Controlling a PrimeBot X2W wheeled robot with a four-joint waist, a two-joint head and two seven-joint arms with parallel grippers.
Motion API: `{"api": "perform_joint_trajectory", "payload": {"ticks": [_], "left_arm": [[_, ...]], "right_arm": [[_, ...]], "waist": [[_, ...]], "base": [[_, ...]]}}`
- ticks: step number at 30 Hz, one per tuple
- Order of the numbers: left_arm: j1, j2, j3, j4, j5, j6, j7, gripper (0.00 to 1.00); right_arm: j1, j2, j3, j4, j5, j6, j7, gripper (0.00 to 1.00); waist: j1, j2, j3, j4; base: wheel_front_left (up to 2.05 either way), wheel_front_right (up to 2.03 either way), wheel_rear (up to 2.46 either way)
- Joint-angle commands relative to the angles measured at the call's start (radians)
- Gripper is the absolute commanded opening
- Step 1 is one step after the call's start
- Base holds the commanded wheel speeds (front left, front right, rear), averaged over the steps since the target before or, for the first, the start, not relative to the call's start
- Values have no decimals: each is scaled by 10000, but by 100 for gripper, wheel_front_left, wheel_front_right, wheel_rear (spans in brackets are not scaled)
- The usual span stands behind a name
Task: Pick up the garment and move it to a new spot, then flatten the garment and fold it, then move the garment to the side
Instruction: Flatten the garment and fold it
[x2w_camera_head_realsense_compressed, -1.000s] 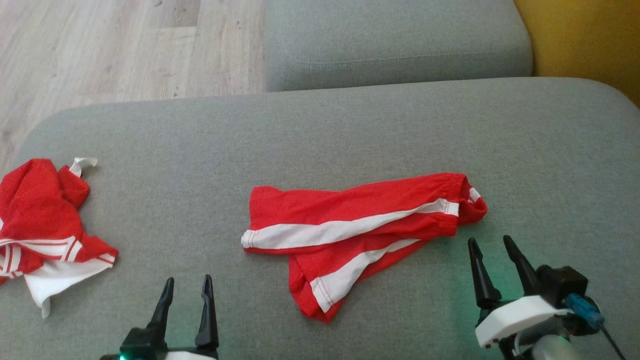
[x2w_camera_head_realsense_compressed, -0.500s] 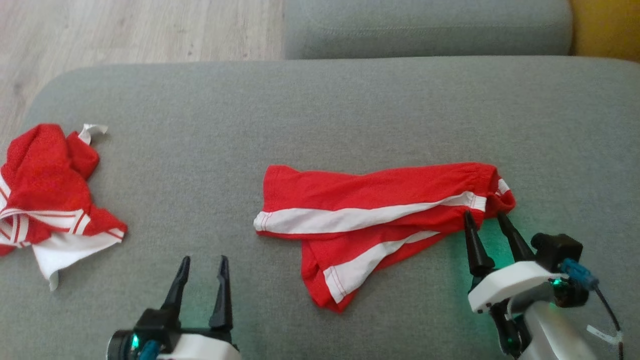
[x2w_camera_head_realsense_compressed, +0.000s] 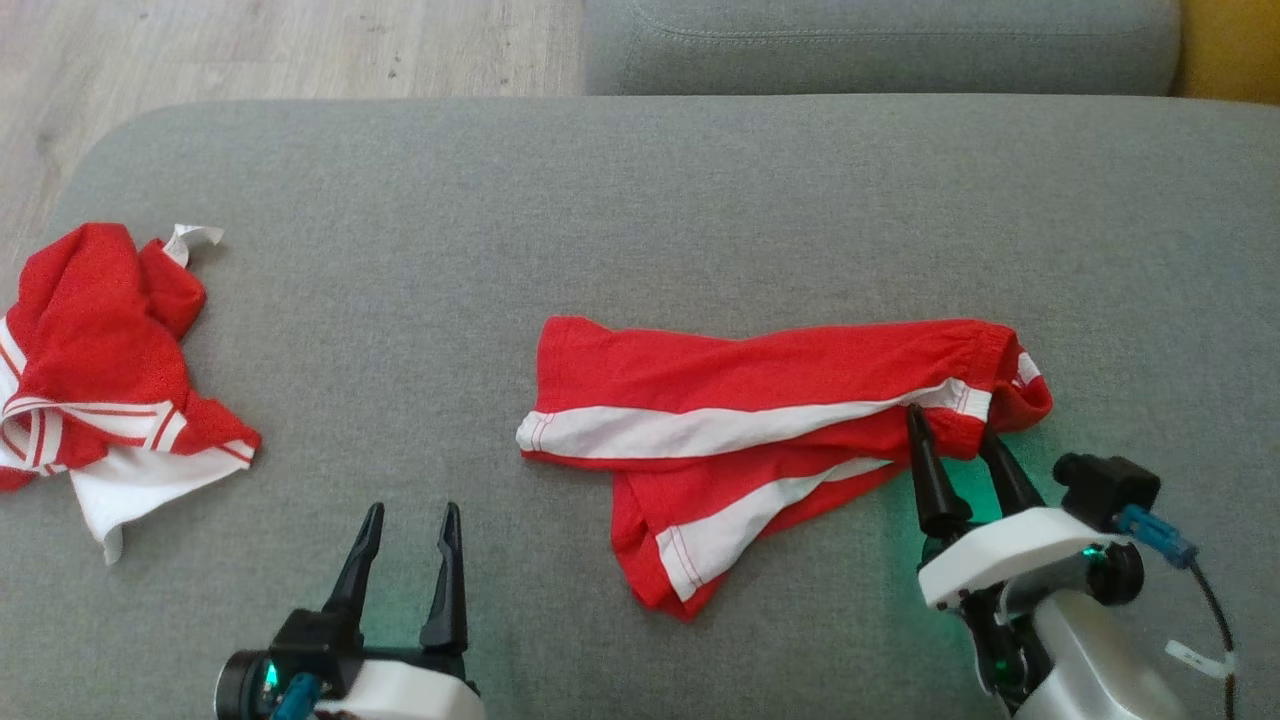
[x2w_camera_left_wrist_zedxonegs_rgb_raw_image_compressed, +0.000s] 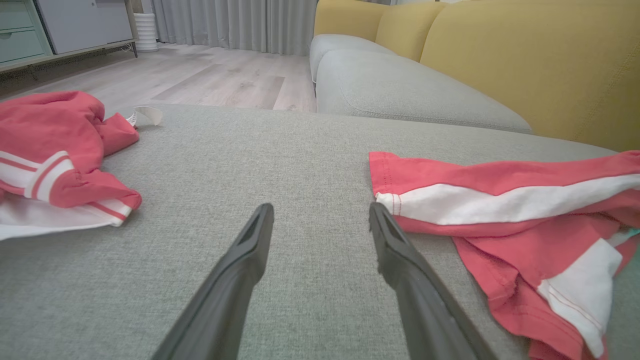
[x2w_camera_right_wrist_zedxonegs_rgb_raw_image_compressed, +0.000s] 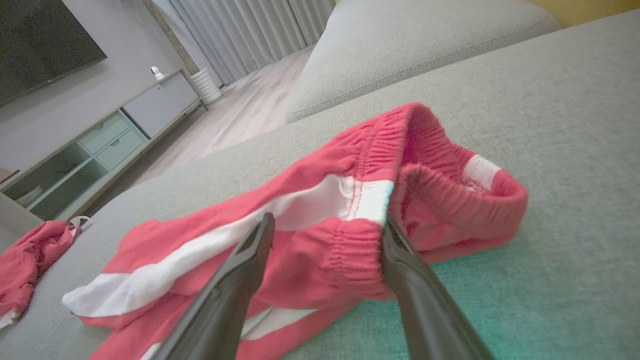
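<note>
The garment (x2w_camera_head_realsense_compressed: 760, 375) is a pair of red shorts with white side stripes, lying crumpled mid-cushion, its elastic waistband to the right. My right gripper (x2w_camera_head_realsense_compressed: 948, 424) stands open at that waistband; in the right wrist view the gathered red band (x2w_camera_right_wrist_zedxonegs_rgb_raw_image_compressed: 350, 150) bulges between its fingers (x2w_camera_right_wrist_zedxonegs_rgb_raw_image_compressed: 327, 220), which are not closed on it. My left gripper (x2w_camera_head_realsense_compressed: 413, 510) is open over bare cushion, to the left of the shorts' leg hem (x2w_camera_left_wrist_zedxonegs_rgb_raw_image_compressed: 500, 175), with nothing between its fingers (x2w_camera_left_wrist_zedxonegs_rgb_raw_image_compressed: 321, 207).
A second red and white garment (x2w_camera_head_realsense_compressed: 90, 330) lies bunched at the cushion's left edge. The grey seat cushion (x2w_camera_head_realsense_compressed: 600, 220) has bare fabric behind and left of the shorts. Another grey cushion (x2w_camera_head_realsense_compressed: 880, 50), wood floor (x2w_camera_head_realsense_compressed: 250, 50) and a yellow backrest (x2w_camera_left_wrist_zedxonegs_rgb_raw_image_compressed: 525, 60) lie beyond.
The head camera has tilted, shifting the whole picture. My right gripper has moved forward from short of the shorts to straddle the waistband. Both grippers stay open.
</note>
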Motion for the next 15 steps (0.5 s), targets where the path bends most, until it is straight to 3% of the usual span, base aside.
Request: {"api": "perform_joint_trajectory", "payload": {"ticks": [1,15], "left_arm": [[-441,10,239,-283,20,-40,-51,100],[-569,10,216,-166,-127,-57,-51,100]], "right_arm": [[-430,-133,221,-514,462,-6,-111,100],[-553,-405,683,-721,2376,-6,-111,98]], "waist": [[0,0,43,5],[0,0,279,47]], "base": [[0,0,0],[0,0,0]]}}
